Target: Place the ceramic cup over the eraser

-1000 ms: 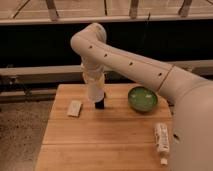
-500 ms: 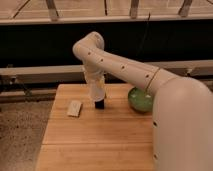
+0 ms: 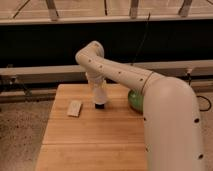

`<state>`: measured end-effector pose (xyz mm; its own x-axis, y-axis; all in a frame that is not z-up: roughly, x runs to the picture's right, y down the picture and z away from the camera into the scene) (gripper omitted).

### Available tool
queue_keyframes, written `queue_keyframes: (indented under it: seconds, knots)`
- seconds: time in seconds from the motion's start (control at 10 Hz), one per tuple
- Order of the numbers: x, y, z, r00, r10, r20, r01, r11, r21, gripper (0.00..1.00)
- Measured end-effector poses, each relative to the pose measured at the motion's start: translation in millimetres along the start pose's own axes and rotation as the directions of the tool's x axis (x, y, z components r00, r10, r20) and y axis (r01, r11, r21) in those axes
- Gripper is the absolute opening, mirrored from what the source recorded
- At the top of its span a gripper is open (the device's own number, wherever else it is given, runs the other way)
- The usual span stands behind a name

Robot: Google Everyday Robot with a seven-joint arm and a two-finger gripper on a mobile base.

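My gripper (image 3: 99,98) points straight down over the middle back of the wooden table (image 3: 85,142). A cream-white tapered shape at the end of the arm looks like the ceramic cup (image 3: 99,92); I cannot separate it from the gripper. Directly under it, on the table top, is a small dark block, the eraser (image 3: 100,105). The cream shape sits right on top of the block or a hair above it; I cannot tell which.
A round green bowl (image 3: 133,101) stands right of the gripper, mostly hidden behind my arm. A pale flat slab (image 3: 74,108) lies to the left. My big white arm covers the table's right side. A dark wall with rails runs behind.
The arm's bulk has swung in and now covers the table's right side and more of the green bowl. The gripper end has stayed over the dark block.
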<state>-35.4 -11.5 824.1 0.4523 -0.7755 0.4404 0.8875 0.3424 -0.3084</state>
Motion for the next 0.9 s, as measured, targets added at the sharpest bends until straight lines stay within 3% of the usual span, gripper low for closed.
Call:
queue_keyframes:
  seconds: [0.6, 0.7, 0.9]
  knots:
    - [-19, -1, 15, 0.998, -0.036, 0.055, 0.038, 0.998, -0.04, 0.73]
    - [-22, -2, 16, 0.997, -0.041, 0.06, 0.043, 0.998, -0.043, 0.79]
    - [-26, -2, 19, 0.997, -0.044, 0.07, 0.048, 0.997, -0.053, 0.8]
